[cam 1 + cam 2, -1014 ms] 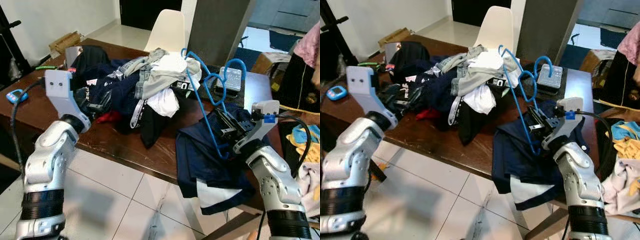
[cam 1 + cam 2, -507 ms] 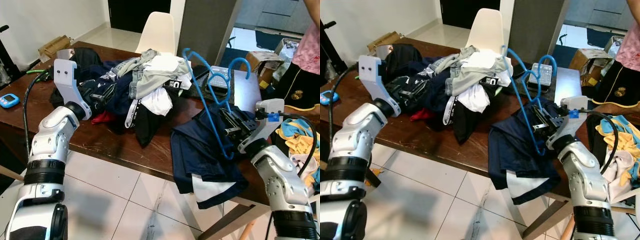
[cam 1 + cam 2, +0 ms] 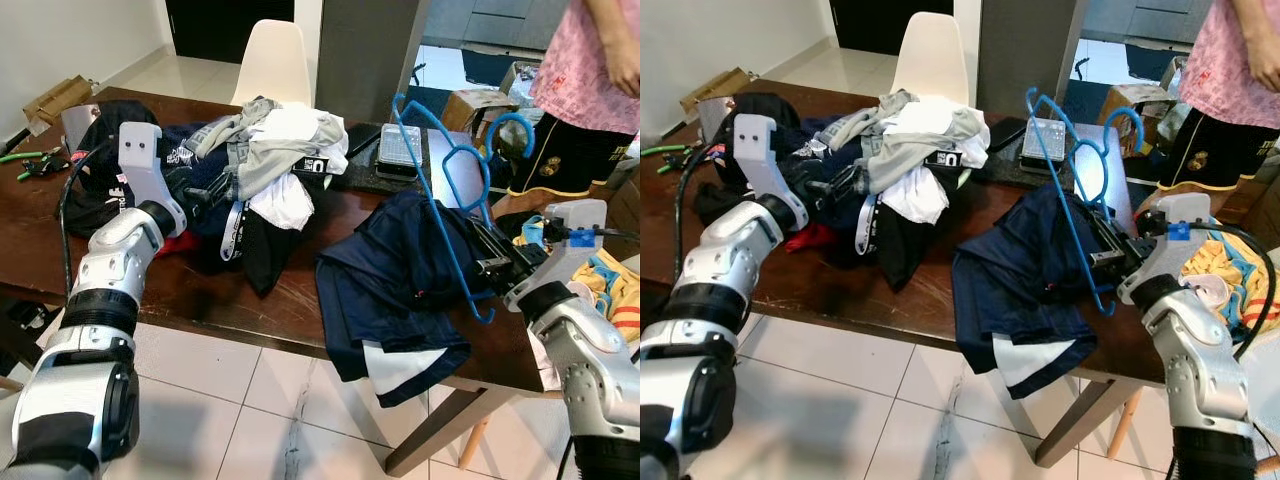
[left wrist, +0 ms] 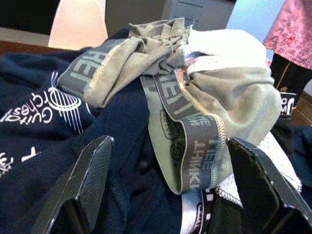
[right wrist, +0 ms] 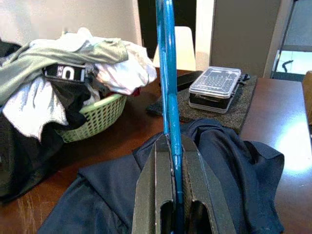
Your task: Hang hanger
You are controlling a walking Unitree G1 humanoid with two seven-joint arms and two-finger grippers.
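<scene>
1. A blue hanger (image 3: 447, 190) is clamped between the closed fingers of the right gripper (image 3: 492, 262) and held upright above the right end of the brown table (image 3: 230, 300); its hook (image 3: 508, 128) is raised toward a person in a pink top (image 3: 590, 60) who is seen standing beyond the table's far right corner.
2. In the right wrist view the hanger's blue bar is seen pinched edge-on between the two black fingers (image 5: 151, 195); a navy garment (image 3: 400, 290) lies just below it, spread on the table and draped over the near edge.
3. The left gripper (image 4: 165, 195) is held open at the pile of clothes (image 3: 250, 170) on the table's left half; its fingers are spread wide on either side of a grey-green waistband and dark navy fabric, though contact cannot be told.
4. A green laundry basket (image 5: 100, 117) is seen under the pile; a clear plastic case (image 3: 398, 148) rests on a dark mat (image 3: 1012, 170) behind the navy garment; a white chair (image 3: 268, 65) stands at the table's far side.
</scene>
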